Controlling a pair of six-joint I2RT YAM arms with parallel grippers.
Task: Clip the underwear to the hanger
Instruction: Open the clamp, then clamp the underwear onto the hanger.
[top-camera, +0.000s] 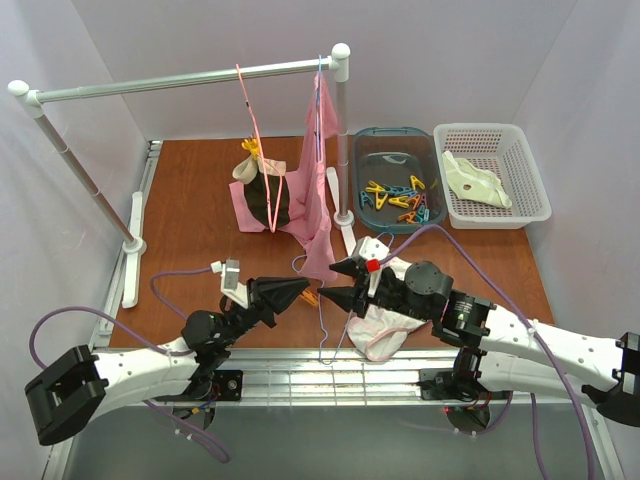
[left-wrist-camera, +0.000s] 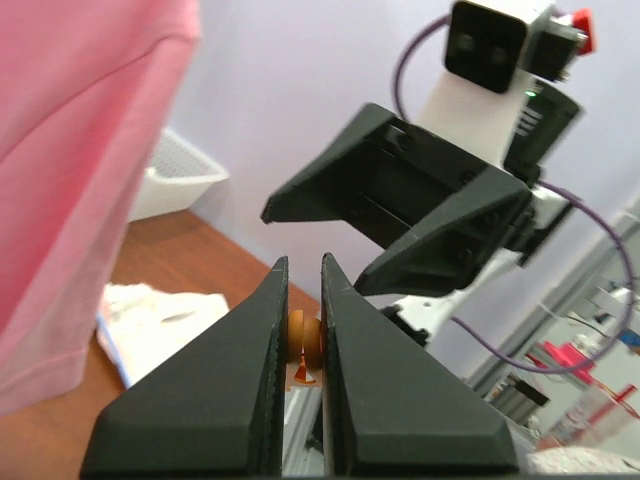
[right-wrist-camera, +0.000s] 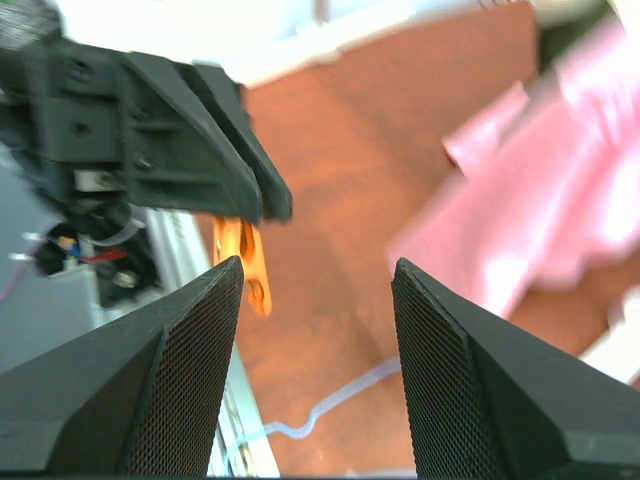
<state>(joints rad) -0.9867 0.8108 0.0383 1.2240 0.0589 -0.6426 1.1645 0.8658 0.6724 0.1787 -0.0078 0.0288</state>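
The pale pinkish-white underwear (top-camera: 385, 328) lies on the brown table under my right arm; a pale cloth in the left wrist view (left-wrist-camera: 150, 318) looks like the same piece. The light-blue wire hanger (top-camera: 322, 325) lies on the table between the arms and shows in the right wrist view (right-wrist-camera: 335, 405). My left gripper (top-camera: 305, 288) is shut on an orange clothespin (left-wrist-camera: 303, 345), which also shows in the right wrist view (right-wrist-camera: 245, 265). My right gripper (top-camera: 333, 282) is open and empty, its tips facing the left gripper a little above the hanger wire.
A drying rail (top-camera: 190, 80) stands at the back with a pink wire hanger (top-camera: 247, 110), a hanging pink garment (top-camera: 318, 190) and dark olive underwear (top-camera: 268, 195). A blue bin (top-camera: 395, 131) of clothespins and a white basket (top-camera: 490, 128) holding a cream garment (top-camera: 478, 182) stand at the back right.
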